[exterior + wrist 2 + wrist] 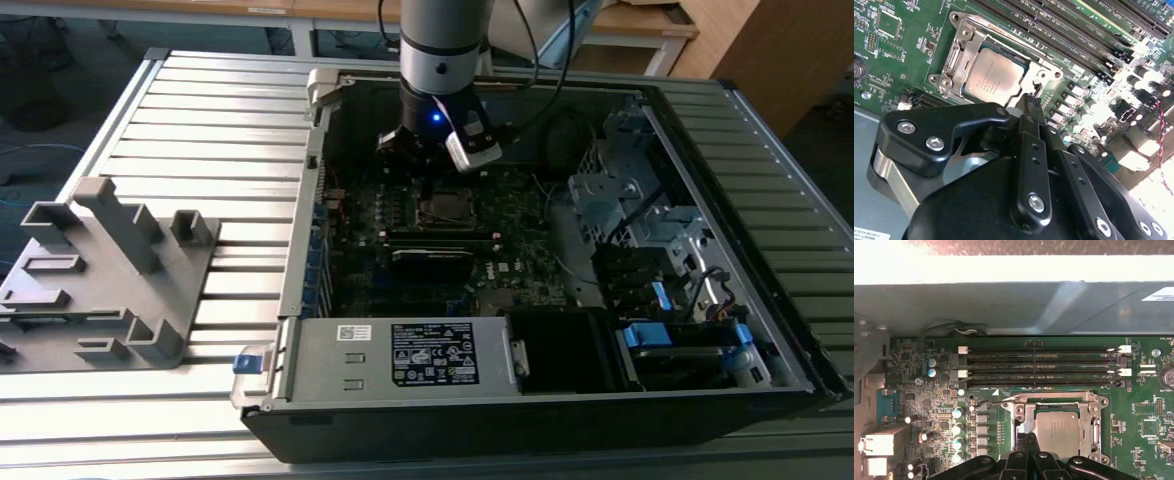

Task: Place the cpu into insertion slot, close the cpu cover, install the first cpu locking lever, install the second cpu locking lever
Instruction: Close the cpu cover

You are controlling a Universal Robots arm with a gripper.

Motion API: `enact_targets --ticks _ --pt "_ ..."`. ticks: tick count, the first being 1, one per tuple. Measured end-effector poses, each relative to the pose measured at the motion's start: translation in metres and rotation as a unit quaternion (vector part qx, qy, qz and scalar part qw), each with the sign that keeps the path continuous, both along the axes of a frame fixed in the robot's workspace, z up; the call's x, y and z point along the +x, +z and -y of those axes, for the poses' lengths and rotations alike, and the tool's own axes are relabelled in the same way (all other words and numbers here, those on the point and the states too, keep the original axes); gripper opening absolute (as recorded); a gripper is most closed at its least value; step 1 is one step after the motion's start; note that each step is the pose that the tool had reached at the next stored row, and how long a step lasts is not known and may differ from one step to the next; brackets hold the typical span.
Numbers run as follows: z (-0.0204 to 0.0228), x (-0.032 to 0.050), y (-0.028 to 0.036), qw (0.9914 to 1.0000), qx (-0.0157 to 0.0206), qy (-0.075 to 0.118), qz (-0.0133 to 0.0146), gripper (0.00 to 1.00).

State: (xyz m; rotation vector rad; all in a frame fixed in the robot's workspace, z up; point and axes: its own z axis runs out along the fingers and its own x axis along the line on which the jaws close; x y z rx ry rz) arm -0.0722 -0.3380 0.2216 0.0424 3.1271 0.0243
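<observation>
The cpu (991, 75) (1056, 431) lies flat in the insertion slot (445, 208), its dull silver face up. The cpu cover (970, 44) (1054, 399), a silvery frame, lies down around it. My gripper (1029, 106) (1027, 438) (424, 165) hovers at one edge of the socket, its two black fingers pressed together with nothing visible between them. A thin wire locking lever (990, 402) runs along the socket's side near the fingertips. I cannot tell whether the fingertips touch a lever.
The green motherboard (924, 390) sits inside an open computer case (296, 260) on a slatted metal table. Long memory slots (1039, 365) run beside the socket. A grey power-supply box (400, 355) and drive bays (627, 200) border the board. A grey fixture (107, 270) stands at the exterior view's left.
</observation>
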Motion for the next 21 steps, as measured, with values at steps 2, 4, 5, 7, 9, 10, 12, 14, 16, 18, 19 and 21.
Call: enact_targets --ticks 2,4,5,7,9,10,12,14,16,18,19,21 --pt "0.0000 0.0000 0.0021 1.00000 0.0000 0.000 0.0000 0.11" --pt "0.0000 0.0000 0.0044 1.00000 0.0001 0.000 0.0001 0.11" --pt "0.0000 0.0000 0.0057 1.00000 0.0001 0.000 0.0001 0.11" --pt "0.0000 0.0000 0.0067 1.00000 0.0002 0.000 0.0001 0.11" --pt "-0.0001 0.0000 0.0067 1.00000 0.0002 0.000 0.0002 0.11" --pt "-0.0001 0.0000 0.0067 1.00000 0.0002 0.000 0.0001 0.11" --pt "0.0000 0.0000 0.0068 1.00000 0.0001 0.000 0.0001 0.11" --pt "0.0000 0.0006 0.0069 1.00000 0.0000 0.000 0.0000 0.11" --pt "0.0000 0.0020 0.0068 1.00000 0.0001 0.000 0.0000 0.11" --pt "0.0000 0.0046 0.0068 1.00000 0.0001 0.000 0.0001 0.11" --pt "0.0000 0.0062 0.0068 1.00000 0.0001 0.000 0.0001 0.11" --pt "0.0000 0.0104 0.0068 1.00000 0.0001 0.000 0.0001 0.11"
